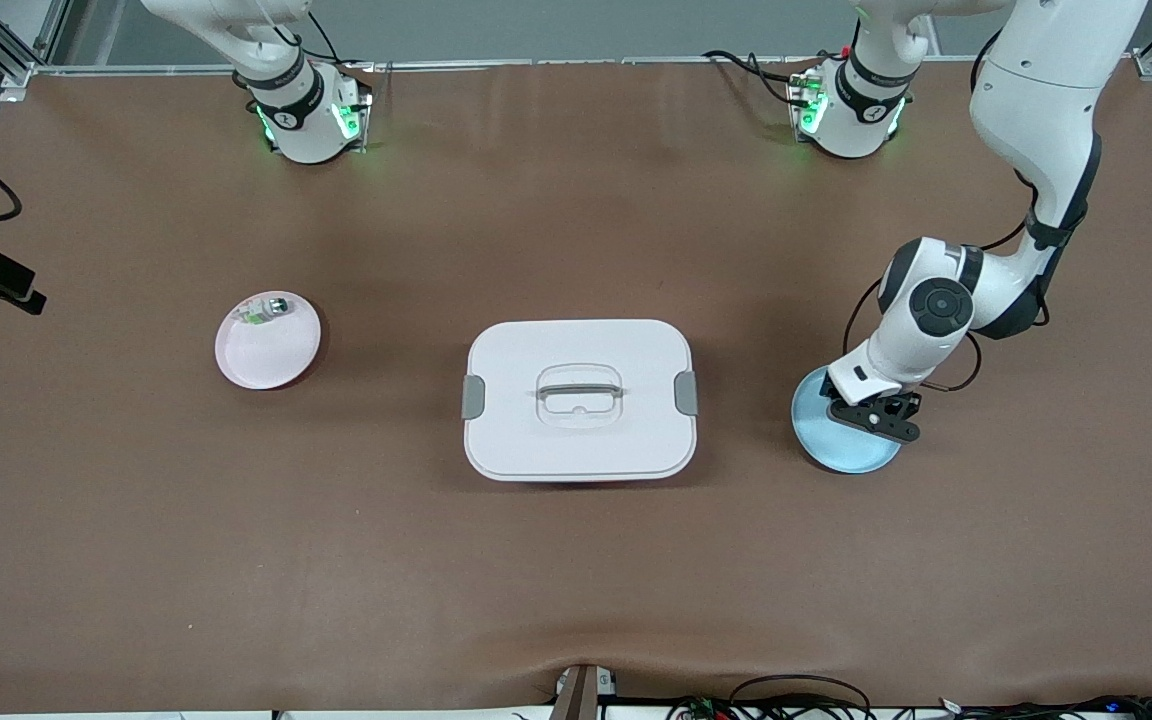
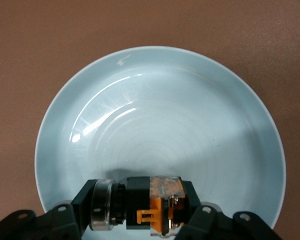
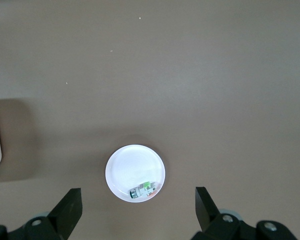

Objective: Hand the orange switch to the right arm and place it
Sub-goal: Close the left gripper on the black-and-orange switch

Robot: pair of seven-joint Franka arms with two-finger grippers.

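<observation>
- Now the left gripper [image 2: 140, 220] is down in the blue plate [image 2: 160, 100], fingers [image 2: 85, 200] clamped on the switch [image 2: 155, 202] between them.
- Lifting straight up should keep it square.
- High over the pink plate [image 3: 135, 172], the right gripper [image 3: 138, 207] waits, fingers wide, empty.
- Brown mat [image 1: 576, 580], roomy; a lidded box [image 1: 579, 400] mid-table.

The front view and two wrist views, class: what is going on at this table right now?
The left gripper is down in the pale blue round plate at the left arm's end of the table, shut on the small black-and-orange switch. The right gripper waits, open, high above the white round plate, which holds a small green-and-silver part. A white lidded rectangular box sits between the two plates. No handover has happened yet.
</observation>
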